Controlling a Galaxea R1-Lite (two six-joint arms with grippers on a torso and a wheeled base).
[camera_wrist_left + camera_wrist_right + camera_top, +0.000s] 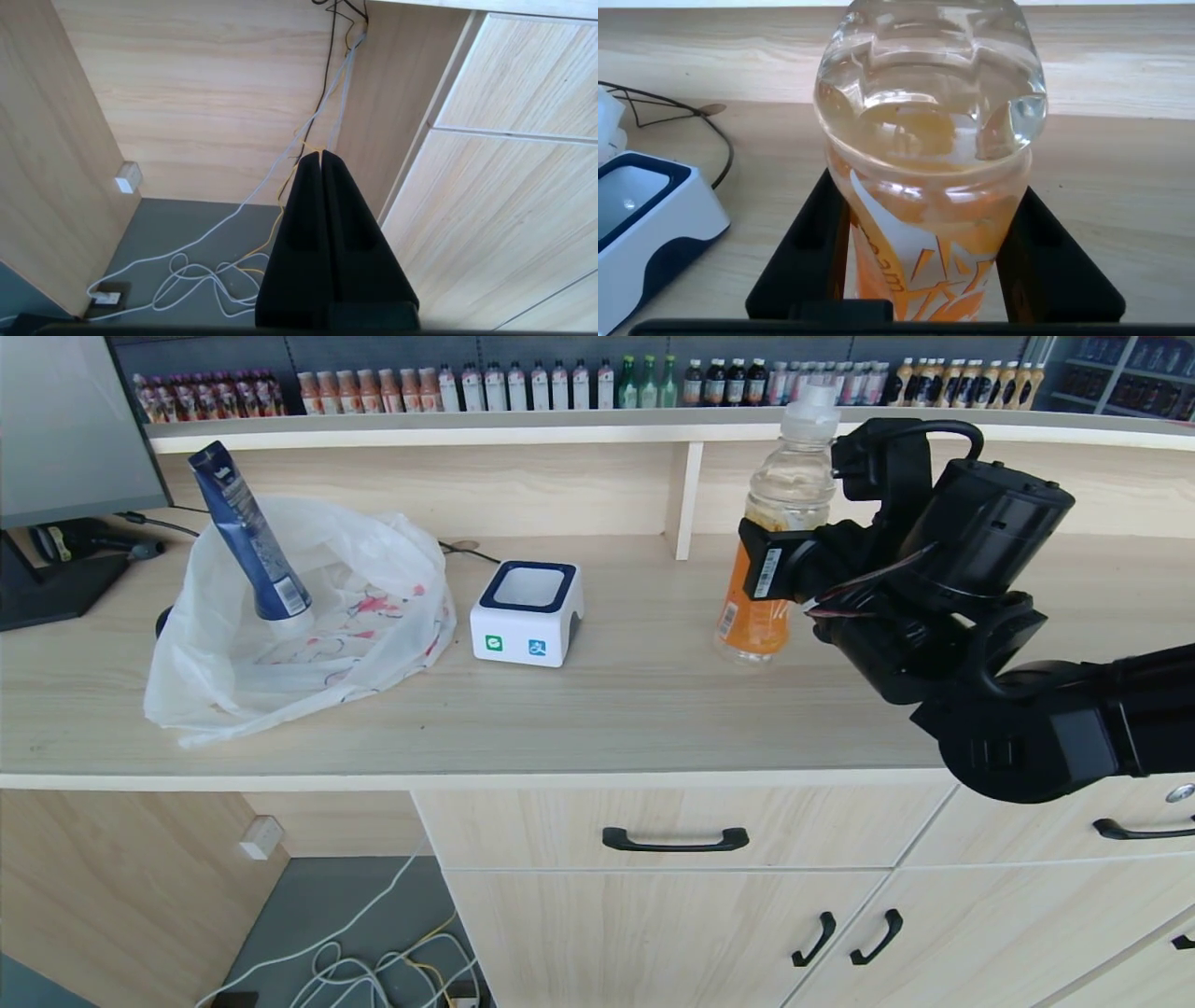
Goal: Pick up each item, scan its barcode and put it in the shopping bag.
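An orange drink bottle with a white cap stands upright on the wooden counter, right of centre. My right gripper is shut on its lower half, one finger on each side. In the right wrist view the bottle sits between the black fingers of the right gripper. A white barcode scanner box sits mid-counter. Farther left lies a white plastic shopping bag with a blue tube standing in it. My left gripper hangs shut below the counter beside the cabinet.
A monitor and a black handheld device stand at the counter's far left. A raised back shelf carries a row of bottles, with a wooden divider under it. Cables lie on the floor.
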